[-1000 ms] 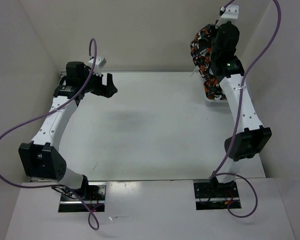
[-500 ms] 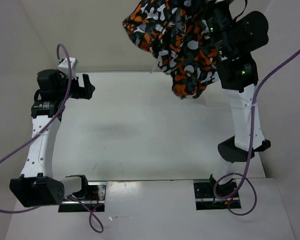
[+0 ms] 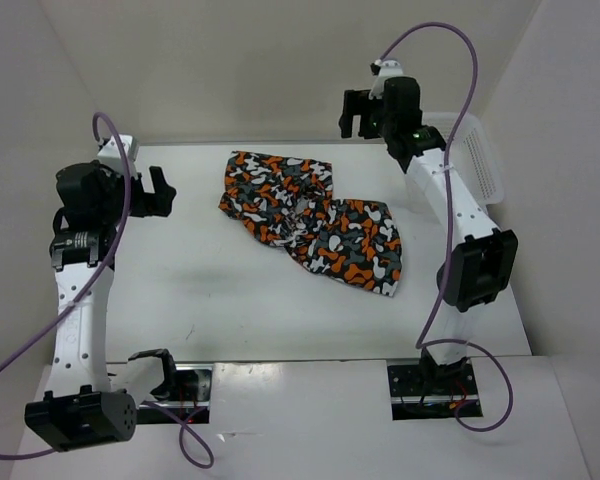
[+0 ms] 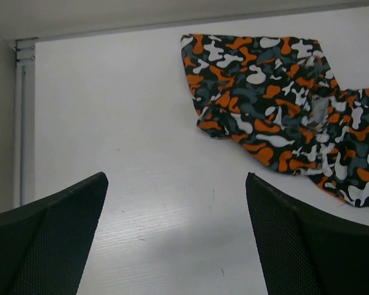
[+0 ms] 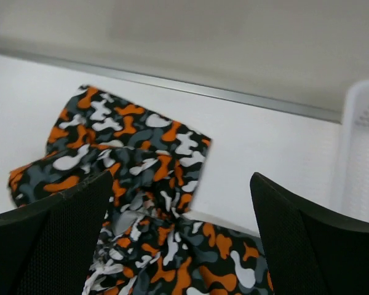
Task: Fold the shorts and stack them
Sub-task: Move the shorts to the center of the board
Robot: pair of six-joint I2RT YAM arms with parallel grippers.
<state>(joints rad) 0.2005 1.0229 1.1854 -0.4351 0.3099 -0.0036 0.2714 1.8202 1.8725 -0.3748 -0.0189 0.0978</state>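
Note:
The shorts, printed in orange, white, grey and black blotches, lie crumpled and spread on the white table, right of centre. They also show at the upper right of the left wrist view as shorts and below the right wrist camera as shorts. My right gripper hangs open above the table's far edge, beyond the shorts, holding nothing. At the far left my left gripper stands open over bare table, well apart from the cloth.
A white plastic mesh basket stands at the far right corner, its wall also in the right wrist view as basket. White walls close in the table on the left, back and right.
The right gripper lifted the shorts out of the basket, swung them over the table and let go; they now lie on the table. The left arm drew back to the left.

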